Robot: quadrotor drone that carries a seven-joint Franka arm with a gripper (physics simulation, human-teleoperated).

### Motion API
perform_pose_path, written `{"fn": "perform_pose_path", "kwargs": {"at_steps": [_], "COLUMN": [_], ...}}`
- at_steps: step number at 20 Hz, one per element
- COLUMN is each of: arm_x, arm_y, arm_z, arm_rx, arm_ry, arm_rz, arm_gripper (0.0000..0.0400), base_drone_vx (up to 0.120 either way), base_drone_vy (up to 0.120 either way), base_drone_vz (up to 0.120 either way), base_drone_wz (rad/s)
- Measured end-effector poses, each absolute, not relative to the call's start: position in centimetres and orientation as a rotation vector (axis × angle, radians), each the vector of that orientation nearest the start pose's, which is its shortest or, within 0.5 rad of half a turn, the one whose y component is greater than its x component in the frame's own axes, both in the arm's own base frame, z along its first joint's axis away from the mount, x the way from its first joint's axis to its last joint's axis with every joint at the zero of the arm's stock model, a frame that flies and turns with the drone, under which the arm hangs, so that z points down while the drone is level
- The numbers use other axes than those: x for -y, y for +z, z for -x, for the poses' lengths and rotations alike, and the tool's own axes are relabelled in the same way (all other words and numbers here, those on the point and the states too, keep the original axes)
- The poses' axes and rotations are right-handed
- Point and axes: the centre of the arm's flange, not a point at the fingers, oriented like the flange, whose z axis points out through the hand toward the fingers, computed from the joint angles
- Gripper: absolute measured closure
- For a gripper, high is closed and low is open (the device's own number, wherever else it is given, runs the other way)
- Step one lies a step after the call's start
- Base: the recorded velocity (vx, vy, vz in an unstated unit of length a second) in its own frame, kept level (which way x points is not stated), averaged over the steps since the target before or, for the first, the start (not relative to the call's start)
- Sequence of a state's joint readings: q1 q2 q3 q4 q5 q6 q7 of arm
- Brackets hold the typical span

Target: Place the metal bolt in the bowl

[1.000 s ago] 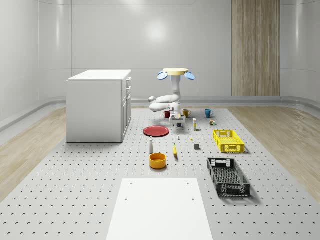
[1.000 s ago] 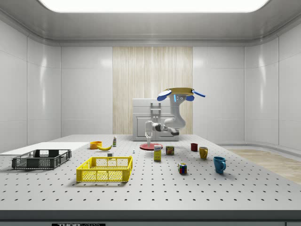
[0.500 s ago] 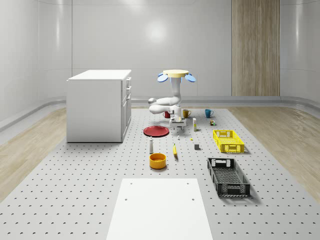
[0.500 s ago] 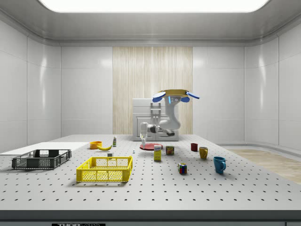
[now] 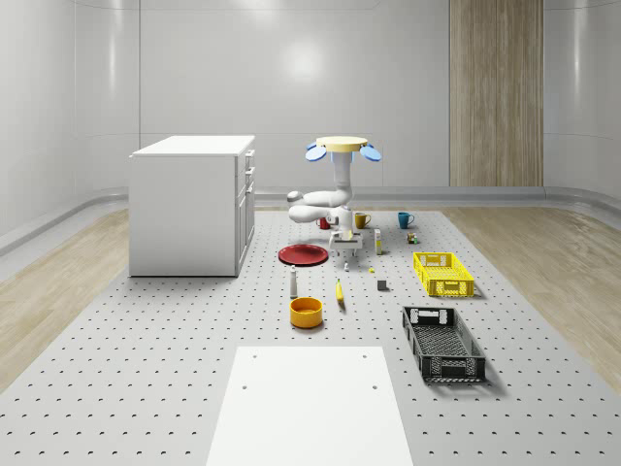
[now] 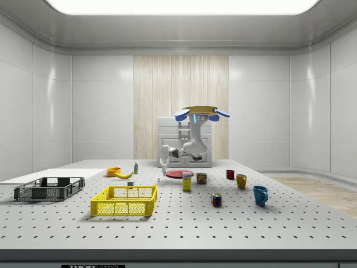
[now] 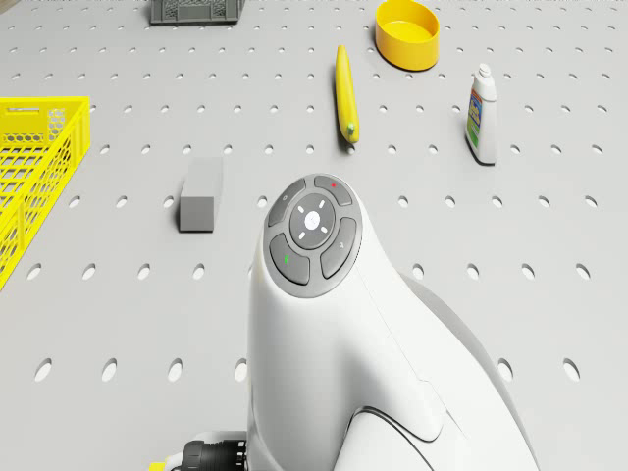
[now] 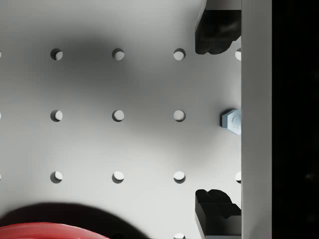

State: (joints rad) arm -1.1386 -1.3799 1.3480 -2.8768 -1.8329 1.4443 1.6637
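The metal bolt lies on the perforated table, seen end-on, with part of it hidden behind the gripper body. It is a small speck in the side view. My gripper hangs over it, open, with one black fingertip on each side and well apart from it. The drone hovers above the table just beyond the red plate, and its arm reaches down so that the gripper sits a little above the bolt. The orange bowl stands nearer the table's front, also seen from the drone.
A red plate lies beside the gripper. A banana, a white bottle and a grey block lie between the bolt and the bowl. A yellow crate and a black crate stand at the right, a white cabinet at the left.
The drone and arm have shifted toward the side view's left, carrying the gripper from near the red plate to a spot over the bolt. The objects have stayed put.
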Motion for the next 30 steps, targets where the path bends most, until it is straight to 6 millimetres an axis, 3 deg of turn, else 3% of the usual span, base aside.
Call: {"fn": "perform_pose_path", "kwargs": {"at_steps": [4, 14, 30], "arm_x": [0.0, 0.0, 0.0], "arm_y": [49.1, 49.1, 53.2], "arm_z": [-30.7, -30.7, -30.7], "arm_rx": [0.002, 0.002, 0.002], "arm_ry": [0.785, 0.785, 0.786], "arm_rz": [-0.001, -0.001, -0.001], "arm_gripper": [0.0000, 0.0000, 0.0000], "base_drone_vx": [0.120, 0.040, 0.000], "base_drone_vy": [0.000, 0.000, 0.000], "base_drone_vz": [0.000, 0.000, 0.000], "base_drone_wz": [0.000, 0.000, 0.000]}}
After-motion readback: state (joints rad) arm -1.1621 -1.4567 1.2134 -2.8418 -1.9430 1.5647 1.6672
